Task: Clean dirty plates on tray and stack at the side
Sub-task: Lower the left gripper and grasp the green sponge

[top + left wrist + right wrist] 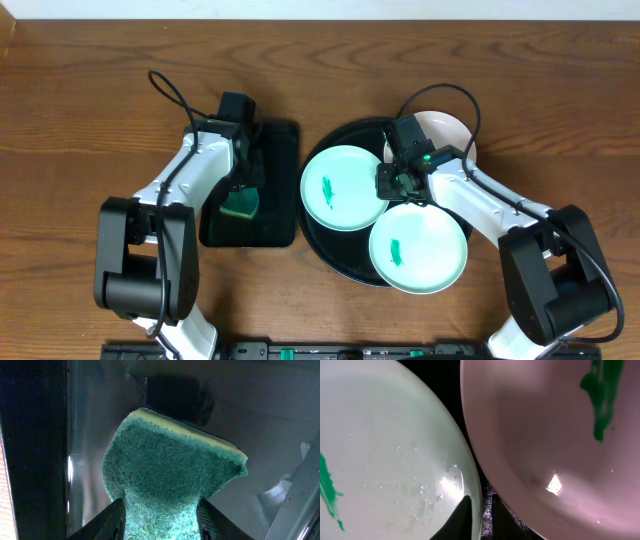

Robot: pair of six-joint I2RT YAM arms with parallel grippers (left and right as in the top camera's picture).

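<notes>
Brown wood-grain table (80, 120). Left arm (195, 170) reaches forward, elbow bent, wrist pitched down over the rectangular black tray (280, 180). The left gripper (162, 520) is part open over a green sponge (170, 475), which lies unpinched below its fingers (112, 521). Right arm (480, 205) angles in from the right. The right gripper (398, 185) points down among three plates on the round black tray (322, 240): left mint plate (343, 188), near mint plate (418, 247), white plate (445, 135). Each carries a green smear (600, 395). One dark finger (462, 520) shows at the left mint plate's rim; the right gripper's fingers are only slightly open.
</notes>
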